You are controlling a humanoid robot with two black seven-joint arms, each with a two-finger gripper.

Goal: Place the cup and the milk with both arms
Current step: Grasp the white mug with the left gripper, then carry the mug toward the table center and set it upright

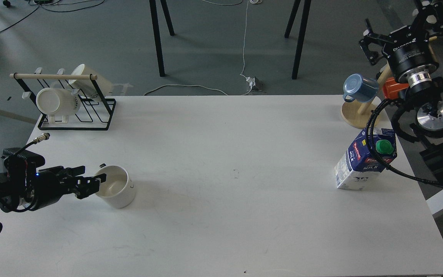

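Note:
A white cup (117,188) stands upright on the white table (229,154), front left. My left gripper (90,175) comes in low from the left, open, with one fingertip at the cup's left rim; I cannot tell if it touches. A blue and white milk carton (354,167) with a green cap (383,146) stands near the right edge, with a black cable of my right arm crossing in front of it. My right gripper (400,25) is open and empty, high beyond the table's far right corner, well away from the carton.
A black wire rack (90,113) holding white mugs stands at the back left. A wooden mug stand (354,115) with a blue cup (358,87) stands at the back right. Black chair legs (158,38) stand on the floor behind the table.

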